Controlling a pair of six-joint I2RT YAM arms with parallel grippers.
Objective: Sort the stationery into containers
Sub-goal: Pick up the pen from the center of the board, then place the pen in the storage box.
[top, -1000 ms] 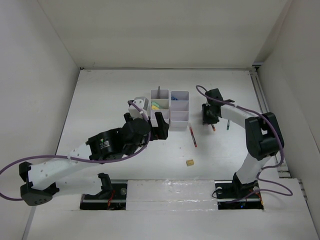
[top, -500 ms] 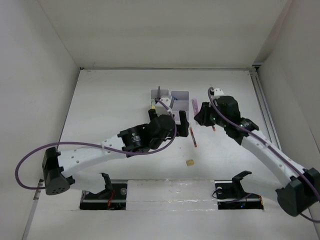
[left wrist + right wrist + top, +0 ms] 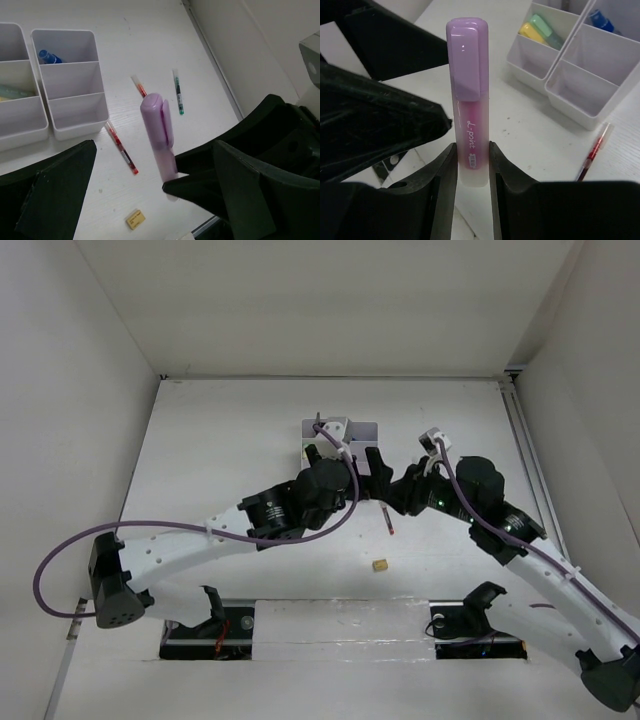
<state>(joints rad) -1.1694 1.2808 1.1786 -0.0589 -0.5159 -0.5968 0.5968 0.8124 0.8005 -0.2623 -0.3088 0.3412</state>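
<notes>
Elbows bent, both arms meet just at 6 o'clock of the white organisers (image 3: 75, 117). The right gripper (image 3: 470, 148) clamps the base of a pink highlighter (image 3: 467, 90), standing it upright. The left gripper (image 3: 358, 462) hangs beside it, jaws spread wide. Toward 6 o'clock from the grippers, a red pen (image 3: 387, 519) and tan eraser (image 3: 379, 565) lie loose.

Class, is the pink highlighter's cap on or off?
On: a lilac cap covers the top of the highlighter clamped in the right gripper.

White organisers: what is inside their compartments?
A blue-capped glue bottle in one, yellow and green highlighters in another; three look empty. The sixth is mostly cut off or covered.
</notes>
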